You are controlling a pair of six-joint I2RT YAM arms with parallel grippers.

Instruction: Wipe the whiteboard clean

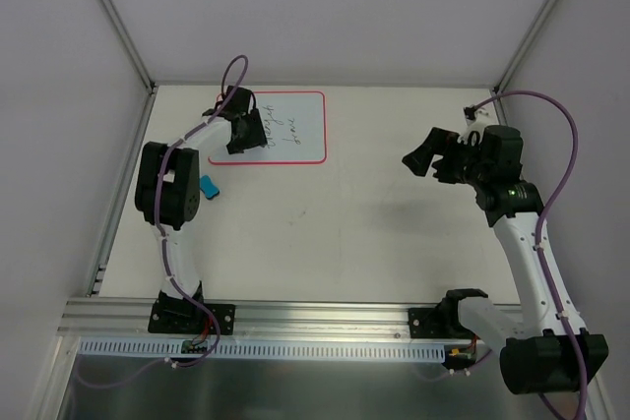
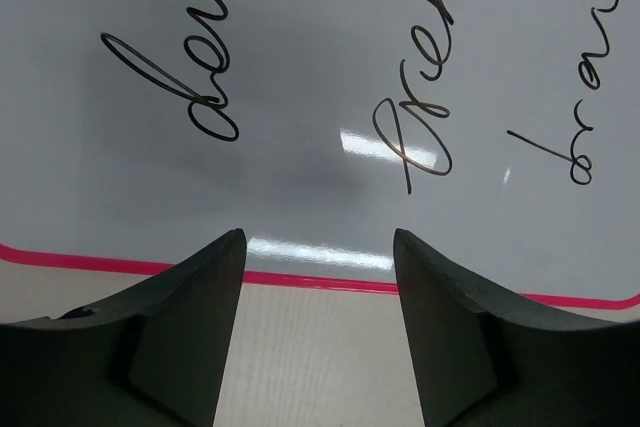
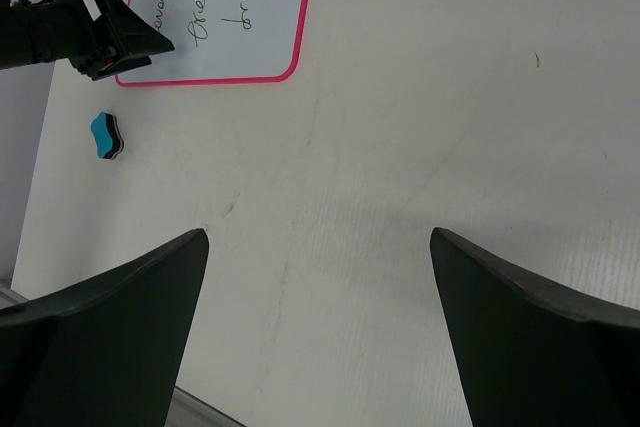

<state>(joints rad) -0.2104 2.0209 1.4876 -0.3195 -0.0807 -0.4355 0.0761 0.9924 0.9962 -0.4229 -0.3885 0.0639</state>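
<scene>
The whiteboard (image 1: 292, 130), white with a pink border and dark handwriting, lies flat at the back left of the table. My left gripper (image 1: 245, 132) hovers over its left part. In the left wrist view the left gripper (image 2: 320, 239) stands partly open with nothing between its fingers, tips above the board's pink edge and the writing on the whiteboard (image 2: 300, 97) just beyond. The right gripper (image 1: 421, 157) hangs open above the right half of the table, far from the board. The right wrist view shows the right gripper (image 3: 320, 237) wide open over bare table, with the whiteboard (image 3: 245, 42) far off.
A small blue eraser block (image 1: 209, 186) lies on the table just left of and nearer than the board, also seen as the eraser (image 3: 105, 137) in the right wrist view. Aluminium rails frame the table's left side and near edge (image 1: 295, 317).
</scene>
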